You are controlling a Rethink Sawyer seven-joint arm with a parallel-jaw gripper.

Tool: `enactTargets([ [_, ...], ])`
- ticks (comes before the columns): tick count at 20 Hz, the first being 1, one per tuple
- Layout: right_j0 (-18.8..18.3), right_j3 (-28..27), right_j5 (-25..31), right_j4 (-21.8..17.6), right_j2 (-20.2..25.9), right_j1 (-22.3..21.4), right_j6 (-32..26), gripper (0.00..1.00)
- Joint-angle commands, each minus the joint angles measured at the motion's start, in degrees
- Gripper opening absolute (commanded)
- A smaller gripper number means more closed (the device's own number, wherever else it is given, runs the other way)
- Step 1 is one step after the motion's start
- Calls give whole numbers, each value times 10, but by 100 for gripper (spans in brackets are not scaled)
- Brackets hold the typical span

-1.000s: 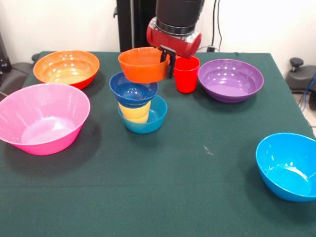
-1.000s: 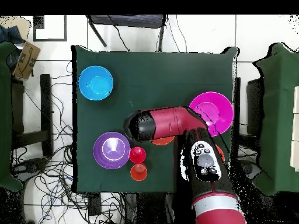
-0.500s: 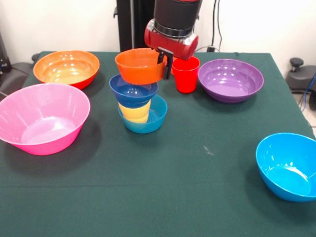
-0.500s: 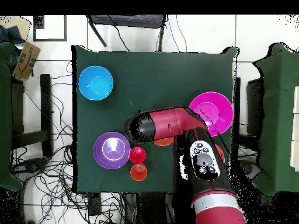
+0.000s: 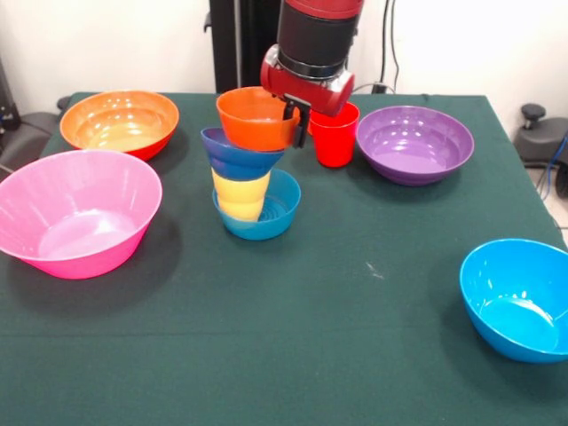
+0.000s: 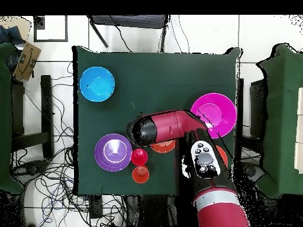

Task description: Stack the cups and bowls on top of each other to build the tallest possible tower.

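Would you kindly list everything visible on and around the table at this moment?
Large bowls: two, pink at front-view left, large orange behind it.
Medium bowls: two, purple far right, bright blue near right.
Tower: one; small blue bowl at base, yellow cup, dark blue bowl, small orange bowl tilted on top.
Cups: red cup beside the purple bowl; orange cup seen overhead only.
Table: one, dark green cloth.
Cables: many, on the floor.
End effector: one, shut on the small orange bowl's rim.
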Motion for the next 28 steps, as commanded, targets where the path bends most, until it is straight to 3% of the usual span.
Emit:
enactTargets([
  [1,-20,18,0,-51,45,7,-133,0],
  [28,-23,8,34,-36,59,-39,-141,0],
])
